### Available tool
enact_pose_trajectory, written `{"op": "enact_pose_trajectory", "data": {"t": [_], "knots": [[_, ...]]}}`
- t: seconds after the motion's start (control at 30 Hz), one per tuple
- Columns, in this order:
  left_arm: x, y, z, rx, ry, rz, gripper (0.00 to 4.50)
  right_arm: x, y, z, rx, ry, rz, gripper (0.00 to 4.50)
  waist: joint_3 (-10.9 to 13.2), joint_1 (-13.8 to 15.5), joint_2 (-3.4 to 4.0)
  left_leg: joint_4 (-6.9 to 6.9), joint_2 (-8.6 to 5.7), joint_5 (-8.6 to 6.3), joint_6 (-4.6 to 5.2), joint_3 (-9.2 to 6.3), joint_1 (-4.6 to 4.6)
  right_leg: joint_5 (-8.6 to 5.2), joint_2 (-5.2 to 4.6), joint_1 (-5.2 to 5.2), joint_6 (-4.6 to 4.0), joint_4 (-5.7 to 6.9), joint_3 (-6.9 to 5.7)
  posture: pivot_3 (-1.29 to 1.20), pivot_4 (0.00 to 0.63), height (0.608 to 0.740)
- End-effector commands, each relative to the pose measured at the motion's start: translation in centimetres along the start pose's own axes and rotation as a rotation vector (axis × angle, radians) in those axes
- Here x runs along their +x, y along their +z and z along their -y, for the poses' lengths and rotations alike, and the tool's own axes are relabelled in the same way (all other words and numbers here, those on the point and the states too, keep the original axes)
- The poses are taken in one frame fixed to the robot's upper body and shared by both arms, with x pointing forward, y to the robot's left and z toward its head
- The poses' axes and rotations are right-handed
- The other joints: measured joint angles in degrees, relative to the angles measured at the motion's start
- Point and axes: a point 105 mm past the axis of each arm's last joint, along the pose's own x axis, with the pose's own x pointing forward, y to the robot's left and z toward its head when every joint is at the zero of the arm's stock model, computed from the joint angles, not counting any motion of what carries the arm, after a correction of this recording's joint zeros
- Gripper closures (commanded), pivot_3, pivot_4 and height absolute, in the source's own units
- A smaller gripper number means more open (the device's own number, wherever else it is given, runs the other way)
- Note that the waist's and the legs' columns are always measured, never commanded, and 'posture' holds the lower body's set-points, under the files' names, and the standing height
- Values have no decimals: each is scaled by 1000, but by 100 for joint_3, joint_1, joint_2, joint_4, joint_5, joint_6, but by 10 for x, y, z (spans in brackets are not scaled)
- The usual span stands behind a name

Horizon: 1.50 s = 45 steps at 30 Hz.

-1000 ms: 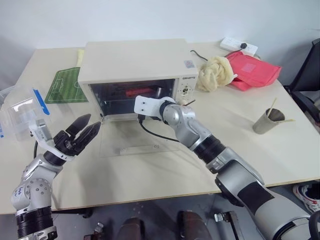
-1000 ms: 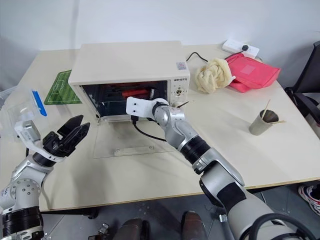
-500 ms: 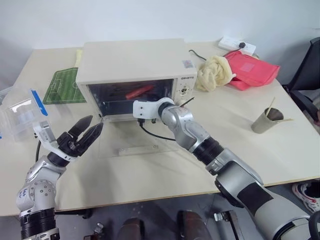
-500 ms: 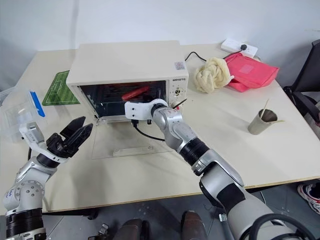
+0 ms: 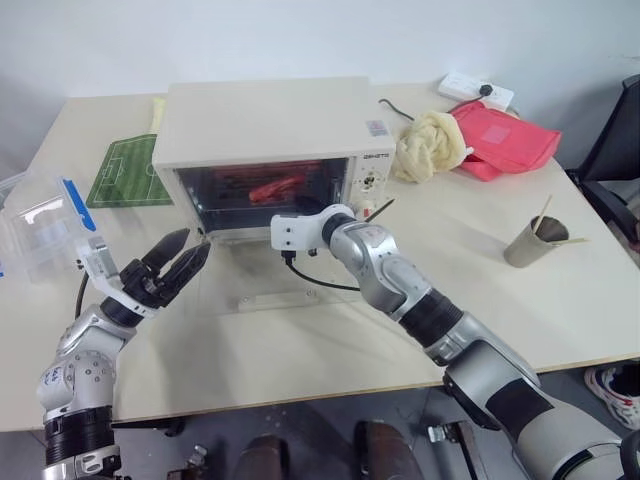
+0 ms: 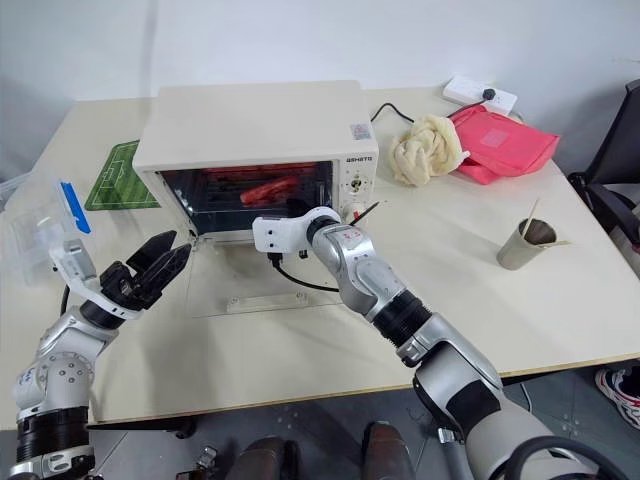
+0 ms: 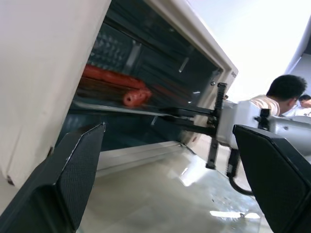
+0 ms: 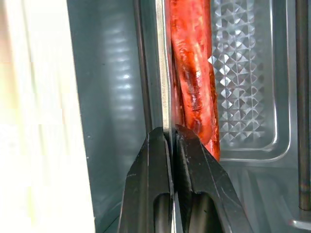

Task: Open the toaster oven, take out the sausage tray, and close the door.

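Toaster oven (image 5: 262, 130) at table's far centre, door (image 6: 262, 280) dropped flat toward near side. Sausage tray (image 8: 165, 73) w/ red sausages (image 8: 194, 77) inside cavity. R gripper (image 8: 171, 141) reaches in, clamped on tray's near rim. L gripper (image 5: 176, 262) near oven's left front corner, fingers spread wide, holding nothing.

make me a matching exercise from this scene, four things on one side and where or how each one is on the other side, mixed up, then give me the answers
Things:
1. door
2. right gripper
3. left gripper
4. metal cup

States or places:
A. open, hovering beside the oven's left front corner
B. standing near the table's right edge, with sticks in it
C. folded down flat on the table
D. shut on the tray rim inside the oven

Pairs: 1-C, 2-D, 3-A, 4-B
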Motion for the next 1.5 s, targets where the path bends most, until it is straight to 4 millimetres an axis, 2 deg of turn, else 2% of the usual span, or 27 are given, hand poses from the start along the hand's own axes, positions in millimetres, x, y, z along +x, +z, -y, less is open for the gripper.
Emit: {"op": "enact_pose_trajectory", "data": {"t": [0.03,0.27,0.43,0.67,0.93,1.5], "knots": [[1,7,1,26,-25,2,0,-10,18,21,-3,-64,73,4458,1,-7,1,-2,0,0,0,2,0,0,0,-2,0,-1,1,0,150,740],[6,5,5,-10,-94,-27,0,-25,29,24,4,-62,119,4458,1,-8,1,-10,0,0,0,4,0,0,1,-5,0,-4,0,0,150,740],[19,13,6,-3,-149,-16,0,-31,27,11,-8,-25,126,4458,1,6,1,-9,1,0,0,8,-1,0,2,-5,0,-5,0,0,150,740],[22,18,4,1,-167,-11,0,-39,25,13,-28,-29,130,4458,1,2,2,-15,1,0,0,21,2,0,1,-6,0,-6,1,0,150,740],[27,25,-3,11,-151,20,0,-57,26,4,-69,-16,153,4458,1,22,1,-13,1,0,0,63,1,0,1,-5,0,-8,0,0,150,740],[12,34,-11,7,-99,7,0,-82,24,-2,-93,-33,158,4458,1,71,1,-12,1,0,0,64,0,0,1,-4,0,-10,0,0,150,740]]}}
